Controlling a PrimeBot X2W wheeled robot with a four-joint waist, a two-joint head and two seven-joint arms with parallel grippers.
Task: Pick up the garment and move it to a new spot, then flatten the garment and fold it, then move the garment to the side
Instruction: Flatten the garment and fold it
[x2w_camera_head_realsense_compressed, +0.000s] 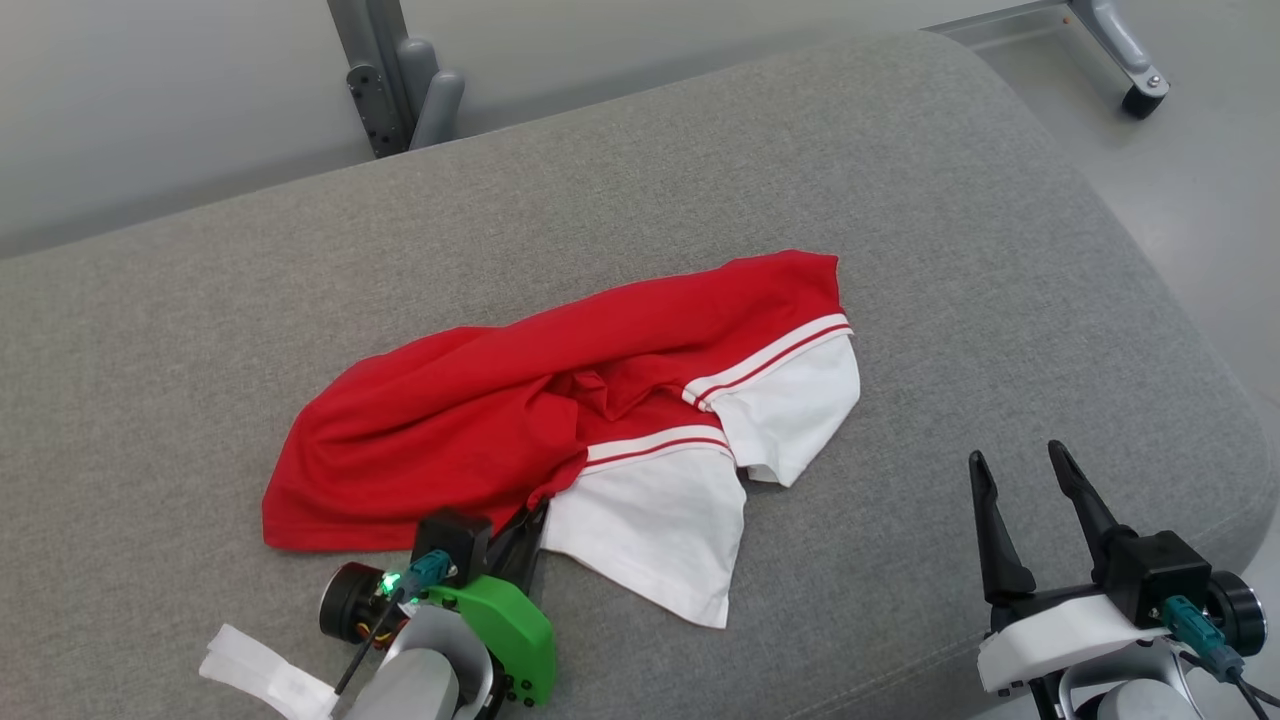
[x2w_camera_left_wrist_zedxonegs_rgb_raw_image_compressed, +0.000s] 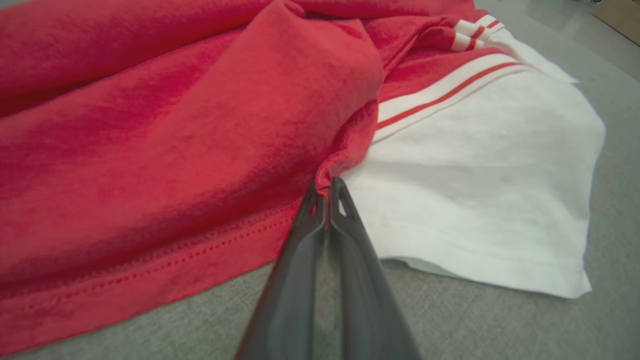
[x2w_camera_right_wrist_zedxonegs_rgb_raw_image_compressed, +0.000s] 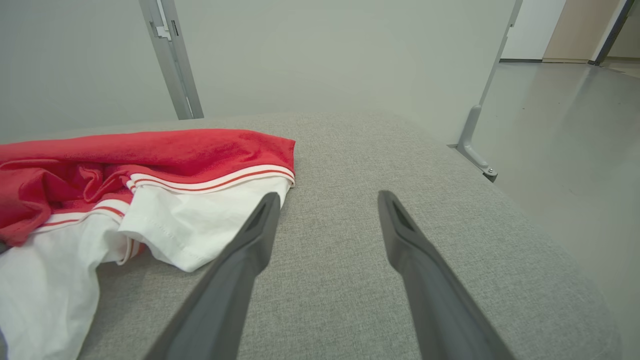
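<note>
Left end effector (x2w_camera_left_wrist_zedxonegs_rgb_raw_image_compressed: 326, 192): fingers pressed together, pinching a small bunched fold of red cloth at the near edge of the garment, right where the red body meets the near white sleeve.
Left wrist: a green cover (x2w_camera_head_realsense_compressed: 505, 625) and a lit green light sit just behind the fingers, at the near left of the head view.
Right end effector (x2w_camera_head_realsense_compressed: 1015, 452): fingers spread apart with nothing between them, at the near right of the cushion, well apart from the cloth, tips pointing toward the far side.
Garment (x2w_camera_head_realsense_compressed: 520, 400): a red shirt with white sleeves, lying crumpled and partly folded over itself in the middle of the cushion, its red body stretching toward the left.
Near white sleeve (x2w_camera_head_realsense_compressed: 660, 520): spread flat toward the near edge, with a white-and-red stripe band where it joins the body.
Far white sleeve (x2w_camera_head_realsense_compressed: 800, 410): to the right of the body, with the same striped band above it.
Cushion (x2w_camera_head_realsense_compressed: 900, 200): grey woven fabric, with a rounded far-right corner.
Beyond: a grey metal post (x2w_camera_head_realsense_compressed: 395, 80) behind the far edge, a caster wheel (x2w_camera_head_realsense_compressed: 1140, 100) on the pale floor at the far right.
</note>
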